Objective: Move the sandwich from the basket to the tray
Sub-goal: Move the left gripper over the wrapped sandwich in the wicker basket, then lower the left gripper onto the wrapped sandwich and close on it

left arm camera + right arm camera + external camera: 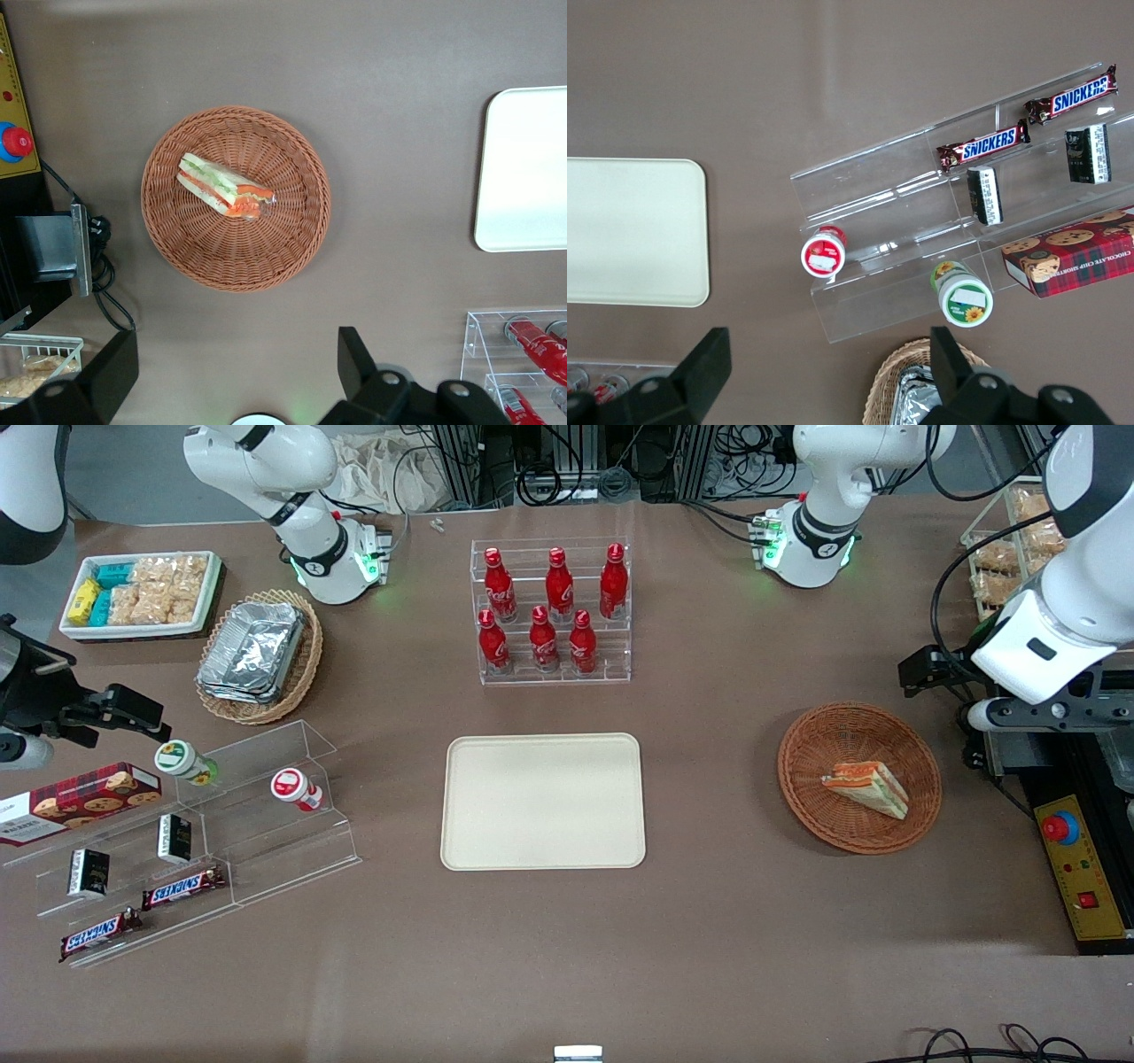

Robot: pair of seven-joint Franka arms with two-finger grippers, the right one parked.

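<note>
Currently, the gripper (235,376) is held high above the basket (236,198), fingers (354,359) wide open and empty; the sandwich (223,185) lies centred in the basket, long axis oblique to the finger gap.

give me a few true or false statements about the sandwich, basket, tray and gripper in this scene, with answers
1. The triangular wedge sandwich lies in the round reddish-brown wicker basket. True.
2. The flat cream-beige rectangular tray already holds a sandwich. False: nothing lies on it.
3. The left arm's gripper is shut on the sandwich. False: its fingers stand apart and it hovers above the table beside the basket, holding nothing.
4. Six red bottles stand in a clear rack farther from the front camera than the tray. True.
5. The basket touches the tray. False: bare brown table separates them.
</note>
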